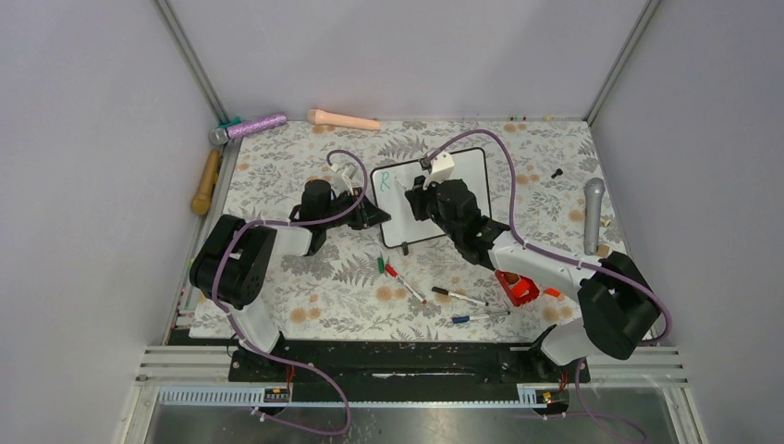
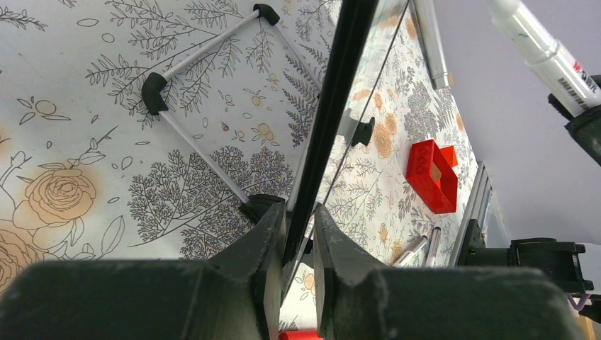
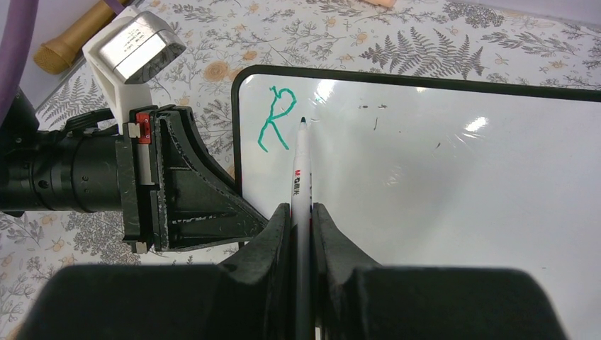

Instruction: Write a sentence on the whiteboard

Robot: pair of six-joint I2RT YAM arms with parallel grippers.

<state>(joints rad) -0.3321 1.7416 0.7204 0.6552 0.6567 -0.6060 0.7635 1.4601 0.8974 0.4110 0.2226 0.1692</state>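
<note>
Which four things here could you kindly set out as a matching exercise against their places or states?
Things:
1. left gripper
2. right gripper
3. green R
4. red block

Places or states:
A. on the table by the loose pens
B. shut on the marker
C. written on the whiteboard
D. clamping the whiteboard's edge

Pairs: 1-D, 2-B, 3-C, 4-A

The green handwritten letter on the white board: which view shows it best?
Right wrist: the green letter R is large and sharp. Top external shows it tiny; left wrist shows only the board edge-on.
</note>
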